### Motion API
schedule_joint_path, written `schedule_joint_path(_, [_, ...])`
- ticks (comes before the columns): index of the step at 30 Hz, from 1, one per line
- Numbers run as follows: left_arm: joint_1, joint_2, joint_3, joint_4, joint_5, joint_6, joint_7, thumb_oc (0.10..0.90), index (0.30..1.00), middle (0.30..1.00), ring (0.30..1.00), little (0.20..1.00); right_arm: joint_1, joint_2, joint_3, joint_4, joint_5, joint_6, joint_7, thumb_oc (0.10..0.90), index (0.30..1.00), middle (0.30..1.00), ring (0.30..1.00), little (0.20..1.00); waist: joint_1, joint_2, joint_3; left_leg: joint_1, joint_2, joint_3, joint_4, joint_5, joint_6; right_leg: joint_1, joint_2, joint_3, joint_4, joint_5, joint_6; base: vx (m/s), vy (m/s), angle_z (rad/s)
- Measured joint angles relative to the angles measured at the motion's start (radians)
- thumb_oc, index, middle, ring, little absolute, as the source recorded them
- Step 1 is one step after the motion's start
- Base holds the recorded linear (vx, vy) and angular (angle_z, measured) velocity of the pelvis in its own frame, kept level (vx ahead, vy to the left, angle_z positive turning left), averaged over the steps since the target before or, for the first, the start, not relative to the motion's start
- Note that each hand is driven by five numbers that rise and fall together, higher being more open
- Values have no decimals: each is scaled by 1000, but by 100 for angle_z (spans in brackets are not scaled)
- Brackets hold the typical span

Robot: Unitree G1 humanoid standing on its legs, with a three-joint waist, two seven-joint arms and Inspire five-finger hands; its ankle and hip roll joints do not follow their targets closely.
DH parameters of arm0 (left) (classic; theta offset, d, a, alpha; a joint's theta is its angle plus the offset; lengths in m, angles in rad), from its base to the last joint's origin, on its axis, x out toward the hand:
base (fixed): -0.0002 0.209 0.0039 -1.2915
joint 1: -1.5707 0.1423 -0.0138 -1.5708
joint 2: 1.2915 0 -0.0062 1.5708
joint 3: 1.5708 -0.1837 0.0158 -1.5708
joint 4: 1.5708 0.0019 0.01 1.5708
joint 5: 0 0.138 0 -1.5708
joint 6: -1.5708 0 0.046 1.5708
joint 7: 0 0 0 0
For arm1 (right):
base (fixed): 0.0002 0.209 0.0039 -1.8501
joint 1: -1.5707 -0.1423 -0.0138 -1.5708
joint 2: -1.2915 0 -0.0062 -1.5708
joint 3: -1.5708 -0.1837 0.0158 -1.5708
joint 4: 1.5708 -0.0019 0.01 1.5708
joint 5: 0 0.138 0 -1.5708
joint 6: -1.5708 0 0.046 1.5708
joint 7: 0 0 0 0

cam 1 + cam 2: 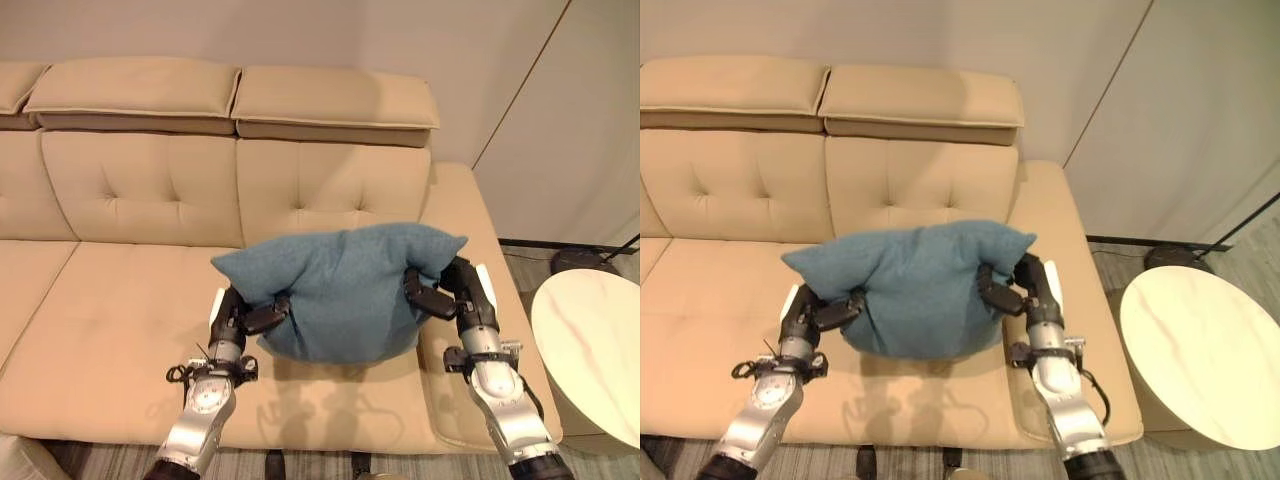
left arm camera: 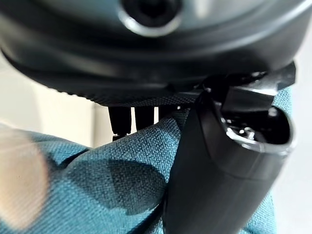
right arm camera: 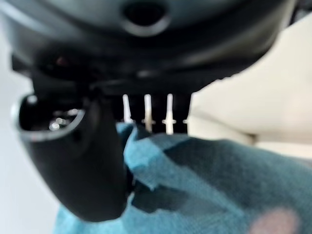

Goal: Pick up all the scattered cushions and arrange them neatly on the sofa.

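**Blue cushion up in both hands, over the sofa seat**

Closest in, the left robot hand (image 1: 243, 318) has its thumb and fingers pinched on the lower left side of the soft teal-blue fabric cushion (image 1: 340, 290), and the right robot hand (image 1: 443, 290) clamps the cloth on the opposite side. Both wrist views back that up: a dark thumb pressed into blue weave, fingers behind it. So the cushion is held between the two, lifted clear of the beige upholstered sofa (image 1: 120, 300), its top corners pointing out left and right.

This looks like the carry-and-place step. The pick-up seems done; what the next move calls for is a push forward and a lowering, so the cushion lands upright against the tufted backrest (image 1: 330, 190) rather than flat on the seat.

Room to work: the seat stretches wide and bare on the robot's left, plenty of space there. On its right things tighten, with the sofa's padded arm (image 1: 470, 210) just beyond the right robot hand and a round white marble-look table (image 1: 590, 340) standing just past that. A swing rightward risks clipping them. Farthest back, the headrest cushions (image 1: 240, 95) meet the pale wall.
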Motion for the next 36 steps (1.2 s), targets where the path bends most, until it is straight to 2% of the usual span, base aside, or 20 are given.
schedule_joint_path(5, [-141,4,-3,21,8,0,76,400,300,300,300,300,-160,-17,32,28,-1,0,-66,400,300,300,300,300,3,23,-6,-105,-10,-8,1,38,7,-102,-9,-1,1,36,-14,-137,-3,5])
schedule_joint_path(6, [-250,11,-20,101,8,-14,114,400,300,300,300,300,-272,-23,59,98,0,0,-108,400,300,300,300,300,2,27,-4,-150,-15,-8,1,50,10,-147,-10,-1,1,49,-14,-126,8,6])
schedule_joint_path(7, [-298,8,-21,135,7,-14,126,400,300,300,300,300,-310,-26,59,122,0,0,-115,400,300,300,300,300,2,31,-2,-169,-17,-10,1,56,10,-164,-10,-1,1,53,-11,-128,10,6])
schedule_joint_path(9, [-347,4,-27,169,7,-23,148,400,300,300,300,300,-345,-29,62,135,0,0,-137,400,300,300,300,300,1,36,2,-194,-19,-15,1,63,10,-188,-12,-2,1,58,-8,-128,8,8])
schedule_joint_path(10, [-424,4,-50,234,7,-28,187,400,300,300,300,300,-410,-52,94,181,-3,0,-172,400,300,300,300,300,0,40,3,-228,-20,-26,1,71,10,-218,-13,-6,1,61,-10,-119,8,9])
schedule_joint_path(15, [-575,4,-95,362,6,-39,236,400,300,300,300,300,-560,-72,137,316,-3,0,-221,400,300,300,300,300,-1,40,3,-325,-16,-30,1,89,1,-313,-8,-13,1,76,-24,-52,4,4])
schedule_joint_path(20, [-623,5,-118,440,-3,-42,241,400,300,300,300,300,-621,-96,198,402,0,3,-227,400,300,300,300,300,-3,41,3,-378,-12,-24,1,89,1,-372,-9,-5,2,79,-27,-19,3,-6])
schedule_joint_path(24, [-655,6,-129,455,-4,-45,241,400,300,300,300,300,-628,-94,202,421,8,3,-245,400,300,300,300,300,-6,41,3,-390,-14,-22,1,89,0,-384,-9,-1,2,79,-27,-11,1,-1])
schedule_joint_path(27, [-713,14,-155,525,-4,-58,239,400,300,300,300,300,-649,-93,206,443,8,-1,-249,400,300,300,300,300,-10,40,3,-400,-16,-23,1,89,0,-393,-8,-1,2,78,-26,-10,-2,0])
schedule_joint_path(28, [-730,31,-162,528,-3,-61,237,573,559,559,559,559,-663,-91,206,444,8,-1,-253,497,446,446,446,446,-15,40,4,-415,-16,-23,1,89,0,-409,-8,1,2,78,-26,0,0,0])
schedule_joint_path(29, [-747,55,-173,533,-2,-62,236,800,900,900,900,900,-676,-90,210,447,6,-2,-262,800,900,900,900,900,-23,40,4,-432,-16,-23,1,89,0,-425,-7,0,2,78,-26,0,0,0])
schedule_joint_path(33, [-778,74,-179,566,8,-63,236,800,900,900,900,900,-720,-97,232,506,-39,-2,-284,800,900,900,900,900,-26,40,3,-440,-17,-21,1,89,0,-436,-7,3,2,82,-21,-16,2,-3])
schedule_joint_path(36, [-843,104,-199,622,30,-63,229,800,900,900,900,900,-788,-135,281,590,-93,0,-297,800,900,900,900,900,-26,40,3,-447,-16,-22,1,89,0,-443,-6,1,2,82,-21,0,0,0])
